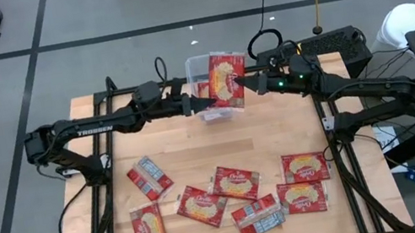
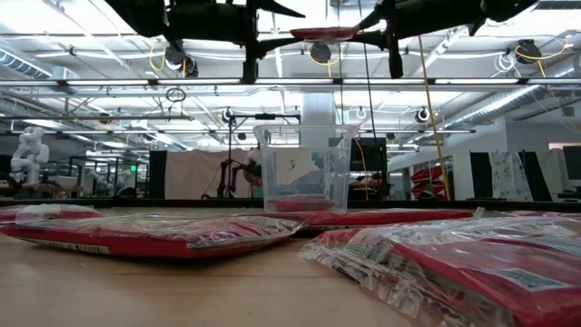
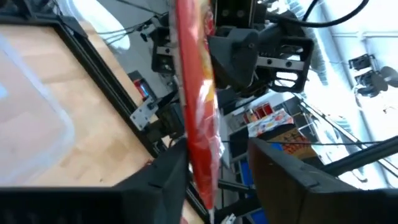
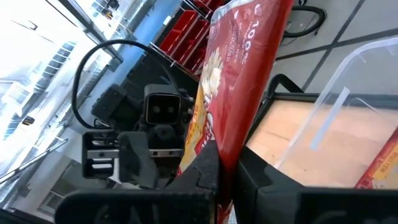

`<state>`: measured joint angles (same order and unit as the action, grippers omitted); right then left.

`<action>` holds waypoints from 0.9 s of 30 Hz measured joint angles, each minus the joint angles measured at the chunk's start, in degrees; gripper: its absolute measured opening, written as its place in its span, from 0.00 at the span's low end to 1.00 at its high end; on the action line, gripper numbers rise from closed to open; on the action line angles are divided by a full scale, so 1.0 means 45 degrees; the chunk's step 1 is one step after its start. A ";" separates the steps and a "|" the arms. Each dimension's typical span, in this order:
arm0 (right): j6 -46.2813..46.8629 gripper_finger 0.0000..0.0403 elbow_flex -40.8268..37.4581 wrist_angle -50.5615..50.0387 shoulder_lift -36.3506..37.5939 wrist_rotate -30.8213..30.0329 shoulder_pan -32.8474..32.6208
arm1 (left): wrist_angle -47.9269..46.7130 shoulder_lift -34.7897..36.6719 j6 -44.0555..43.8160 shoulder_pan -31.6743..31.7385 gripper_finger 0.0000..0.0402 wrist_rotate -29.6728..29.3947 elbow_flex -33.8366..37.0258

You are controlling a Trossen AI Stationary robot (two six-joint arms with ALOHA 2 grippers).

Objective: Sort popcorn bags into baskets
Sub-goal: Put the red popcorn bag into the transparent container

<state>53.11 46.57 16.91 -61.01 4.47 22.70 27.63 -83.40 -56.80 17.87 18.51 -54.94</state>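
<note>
— Claws first: what are they doing?
— Right claw [image 1: 241,85] is clenched on one edge of a popcorn bag [image 1: 227,79], holding it in the air above the tub [image 1: 197,68] at the far side of the tabletop [image 1: 197,157]. Left claw [image 1: 199,105] is at the bag's opposite edge; its fingers [image 3: 283,168] stand apart on either side of the bag in the left wrist view, and I cannot tell whether they press it.
— Which way does the held bag lie?
— Flat, face up in the high view, long axis running from the far edge of the tabletop toward the near one. In the low view it shows as a thin level red strip [image 2: 324,34] high over the tub [image 2: 302,168].
— Any writing?
— "TROSSEN" in white on the left arm [image 1: 94,129]. On the held bag, the right wrist view shows white lettering, something like "100", the rest too blurred to read [image 4: 239,74]. The loose bags carry white script I cannot make out.
— Where are the others?
— Inside the tub something red lies on the bottom. Seven more lie scattered over the near half of the tabletop at mixed angles: five red face up, such as one near the middle [image 1: 234,182], and two showing grey-white backs [image 1: 150,177] [image 1: 258,217].
</note>
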 joint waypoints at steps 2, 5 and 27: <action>-0.0061 0.02 0.0000 0.0060 0.0000 0.0005 0.0000 | -0.0087 -0.0001 0.0231 0.0027 0.31 -0.0089 0.0000; -0.0256 0.02 0.0000 0.0277 0.0000 -0.0010 0.0000 | -0.0103 -0.0005 0.0419 0.0089 0.15 -0.0098 0.0000; 0.1918 0.43 0.0473 -0.0953 0.0500 0.2564 0.2057 | 0.0143 -0.0005 0.1028 0.0117 0.01 -0.0820 0.0000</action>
<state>61.74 48.69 12.62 -58.76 16.01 31.95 28.28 -83.42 -52.17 18.39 14.82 -54.94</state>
